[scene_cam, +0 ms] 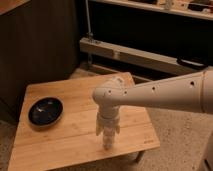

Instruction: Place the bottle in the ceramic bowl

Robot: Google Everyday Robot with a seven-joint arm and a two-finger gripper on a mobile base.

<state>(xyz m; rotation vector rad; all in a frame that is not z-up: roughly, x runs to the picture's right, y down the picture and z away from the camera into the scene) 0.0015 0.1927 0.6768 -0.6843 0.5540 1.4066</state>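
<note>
While the gripper hangs over the bottle at the table's 5 o'clock, you are at the grasp; its hold cannot be told. Next, lift it toward the bowl at 9 o'clock.

The white arm is reaching in from three o'clock over the wooden table, with its wrist bending straight down. The gripper is pointing down at the tabletop, toward the table's five o'clock edge. It is covering the upper part of the bottle, which is standing upright on the wood right beneath it. The ceramic bowl is sitting at nine o'clock from the gripper, well apart from it. A pale beam is running along the dark shelving at twelve o'clock.
</note>
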